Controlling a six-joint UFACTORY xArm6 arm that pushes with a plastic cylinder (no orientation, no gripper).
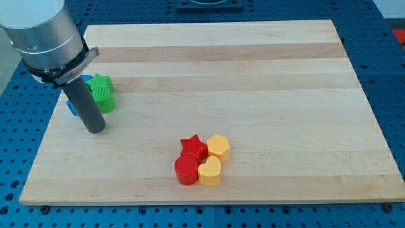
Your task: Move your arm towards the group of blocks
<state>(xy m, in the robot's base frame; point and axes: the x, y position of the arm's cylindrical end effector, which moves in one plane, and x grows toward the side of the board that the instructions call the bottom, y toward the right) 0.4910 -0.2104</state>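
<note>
A group of blocks lies near the view's bottom centre: a red star (193, 147), a yellow hexagon (218, 147), a red cylinder (186, 170) and a yellow heart (210, 171), all touching. My tip (95, 129) rests on the board at the view's left, well left of and a little above this group. Right behind the rod stand a green star-like block (101, 92) and a blue block (73, 104), which the rod partly hides.
The wooden board (253, 76) lies on a blue perforated table (389, 76). The arm's grey body (44, 35) fills the view's top left corner.
</note>
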